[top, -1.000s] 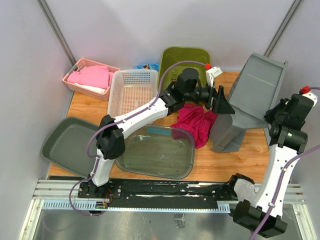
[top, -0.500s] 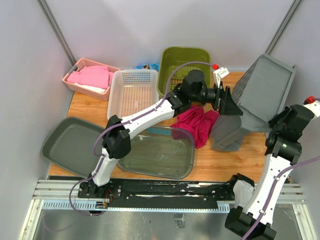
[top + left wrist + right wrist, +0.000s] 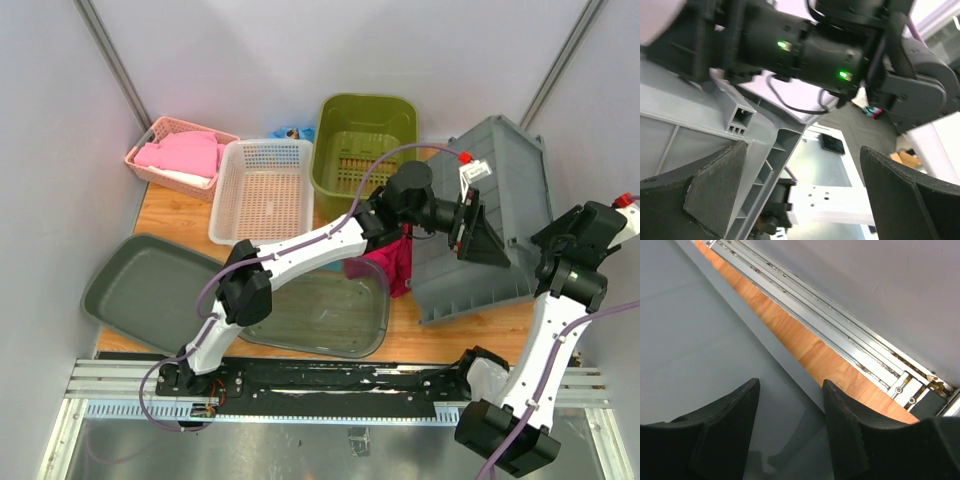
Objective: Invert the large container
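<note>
The large grey container (image 3: 505, 205) lies tipped over at the right of the table, its outer walls and underside turned up and its opening hidden. My left gripper (image 3: 480, 235) is open wide against the side of it. In the left wrist view the container's ribbed rim (image 3: 715, 125) lies by the left finger and nothing sits between the left gripper's (image 3: 805, 195) fingers. My right gripper (image 3: 552, 240) is at the container's right edge. In the right wrist view the right gripper (image 3: 790, 430) is open over a smooth grey wall (image 3: 700, 340), gripping nothing.
A red cloth (image 3: 395, 265) lies partly under the container's left edge. A clear tub (image 3: 315, 305) is at the front middle and a dark grey tray (image 3: 140, 285) at the left. A green bin (image 3: 365, 140), white basket (image 3: 265, 185) and pink basket (image 3: 180, 155) line the back.
The container has tipped further over to the right, from leaning on edge to lying with its underside up. My left gripper followed it rightward. My right gripper opened and let go of it.
</note>
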You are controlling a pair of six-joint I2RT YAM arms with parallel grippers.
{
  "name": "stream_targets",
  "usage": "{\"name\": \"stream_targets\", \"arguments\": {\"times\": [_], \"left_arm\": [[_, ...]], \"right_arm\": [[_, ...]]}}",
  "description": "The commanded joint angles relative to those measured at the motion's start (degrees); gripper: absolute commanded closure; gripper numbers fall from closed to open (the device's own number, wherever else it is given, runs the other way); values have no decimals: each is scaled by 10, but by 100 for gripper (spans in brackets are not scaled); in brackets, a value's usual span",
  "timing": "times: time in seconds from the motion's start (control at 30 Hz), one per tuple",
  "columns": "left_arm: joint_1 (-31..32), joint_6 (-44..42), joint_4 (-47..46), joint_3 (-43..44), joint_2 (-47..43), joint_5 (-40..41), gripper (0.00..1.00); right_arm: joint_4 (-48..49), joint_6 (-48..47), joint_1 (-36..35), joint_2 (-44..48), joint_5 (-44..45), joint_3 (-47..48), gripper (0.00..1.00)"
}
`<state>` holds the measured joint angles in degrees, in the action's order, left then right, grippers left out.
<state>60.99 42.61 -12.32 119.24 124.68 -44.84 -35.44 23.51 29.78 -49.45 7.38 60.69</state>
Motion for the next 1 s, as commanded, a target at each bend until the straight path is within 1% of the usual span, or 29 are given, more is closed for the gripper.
{"name": "stream_targets", "arguments": {"times": [0.0, 0.1, 0.17, 0.2, 0.27, 0.33, 0.4, 0.43, 0.5, 0.57, 0.63, 0.7, 0.77, 0.83, 0.9, 0.97], "left_arm": [[32, 22, -14, 15, 14, -61, 1], [31, 24, -15, 12, 15, -60, 1], [32, 23, -15, 12, 16, -58, 1], [32, 22, -15, 13, 16, -57, 1], [31, 18, -11, 15, 16, -55, 1], [31, 10, -4, 21, 15, -50, 1], [30, 1, 6, 30, 15, -42, 1], [30, -5, 12, 35, 15, -39, 1], [28, -18, 29, 48, 13, -30, 1], [23, -25, 36, 51, 4, -22, 1], [14, -29, 42, 44, -12, -14, 1], [0, -34, 47, 17, -40, -5, 1], [-16, -55, 60, -39, -86, 20, 1], [-34, -77, 65, -125, -146, 55, 1], [-47, -111, 98, -196, -201, 106, 1], [-57, -142, 131, -249, -245, 147, 1]], "right_arm": [[-136, 10, -13, -19, -70, -3, 44], [-140, 12, -13, -23, -64, 3, 43], [-150, 16, -13, -24, -38, 12, 42], [-160, 18, -13, -25, -20, 21, 42], [-188, 35, -13, -28, 47, 41, 42], [-226, 65, -17, -35, 117, 82, 42], [-258, 86, -19, -43, 155, 120, 41], [-268, 89, -21, -45, 159, 137, 39], [-275, 83, -24, -46, 139, 164, 39], [-274, 64, -27, -44, 93, 186, 39], [-261, 28, -31, -42, 14, 198, 39], [-244, 7, -38, -36, -74, 192, 40], [-231, 3, -43, -26, -152, 170, 41], [-218, 0, -57, -6, -218, 132, 42], [-211, 2, -91, 19, -233, 96, 42], [-223, 16, -143, 38, -196, 68, 42]]}}
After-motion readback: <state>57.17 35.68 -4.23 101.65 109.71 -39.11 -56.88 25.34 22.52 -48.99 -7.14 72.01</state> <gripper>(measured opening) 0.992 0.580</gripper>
